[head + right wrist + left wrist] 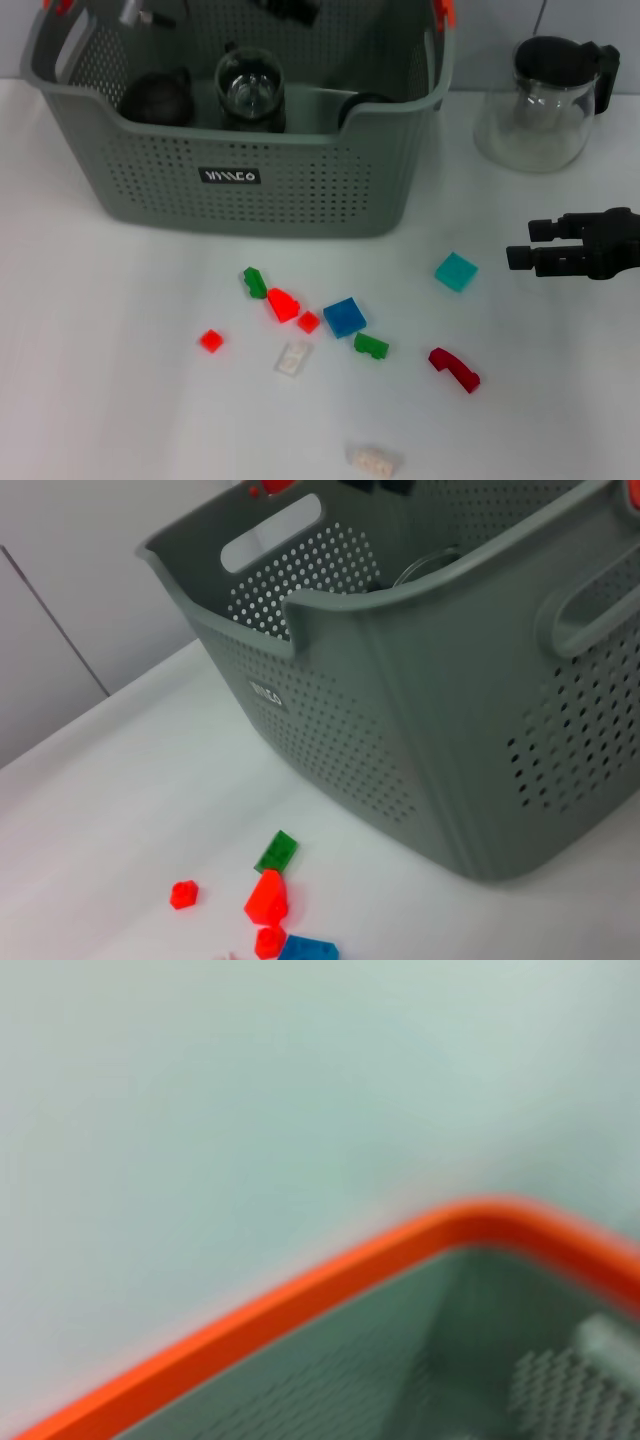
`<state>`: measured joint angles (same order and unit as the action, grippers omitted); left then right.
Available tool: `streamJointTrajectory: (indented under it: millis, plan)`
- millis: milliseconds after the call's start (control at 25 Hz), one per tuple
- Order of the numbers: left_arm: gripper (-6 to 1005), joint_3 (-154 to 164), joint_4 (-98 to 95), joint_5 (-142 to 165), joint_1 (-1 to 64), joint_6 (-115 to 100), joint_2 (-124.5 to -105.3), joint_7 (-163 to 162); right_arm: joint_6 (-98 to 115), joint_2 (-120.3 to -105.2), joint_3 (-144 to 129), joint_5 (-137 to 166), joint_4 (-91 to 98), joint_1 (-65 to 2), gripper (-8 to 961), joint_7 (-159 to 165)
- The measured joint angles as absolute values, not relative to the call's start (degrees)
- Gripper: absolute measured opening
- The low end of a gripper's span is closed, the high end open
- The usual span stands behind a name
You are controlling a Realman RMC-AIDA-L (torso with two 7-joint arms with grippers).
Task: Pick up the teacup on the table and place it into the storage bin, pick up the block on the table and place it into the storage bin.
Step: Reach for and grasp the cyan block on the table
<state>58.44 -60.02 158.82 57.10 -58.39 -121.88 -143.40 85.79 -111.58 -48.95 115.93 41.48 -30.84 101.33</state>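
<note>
— Several blocks lie loose before the storage bin (pixel 270 180) in my head view; a teacup (pixel 251 90) already stands inside. My right gripper (pixel 530 245) hovers right of the teal block (pixel 456 271), fingers apart, empty.

— Left wrist?

— Only the bin's orange rim; that gripper's state I can't tell. Right wrist shows the bin and blocks. Block step, I judge: descend next.

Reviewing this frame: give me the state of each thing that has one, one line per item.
Grey perforated plastic storage bin: upright, holds dark and glass items.
Glass teapot with black lid: upright, lid on, right of the bin.
Teal square block: on the table, untouched.
Blue square block: on the table among small bricks.
Right gripper: open, empty, right of the teal block.
</note>
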Motion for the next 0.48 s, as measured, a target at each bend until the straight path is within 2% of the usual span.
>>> streamJointTrajectory:
  millis: [80, 120, 200, 480]
  plan:
    - [746, 58.4, -65.9, 156.3, 55.2, -61.8, -122.55, -143.2, 85.8, -111.48, -49.0, 115.9, 41.5, -30.9, 750, 101.3]
    - [776, 58.5, -74.9, 148.8, 51.5, -68.0, -123.42, -141.8, 85.9, -111.41, -49.0, 115.9, 41.6, -30.9, 750, 101.2]
    - [800, 58.5, -79.3, 142.0, 48.8, -72.9, -123.80, -139.1, 86.2, -111.32, -49.0, 115.9, 41.9, -31.0, 749, 101.0]
    - [840, 58.7, -82.5, 112.3, 35.6, -94.9, -123.95, -120.2, 87.6, -110.35, -49.2, 117.5, 42.0, -31.4, 749, 100.8]
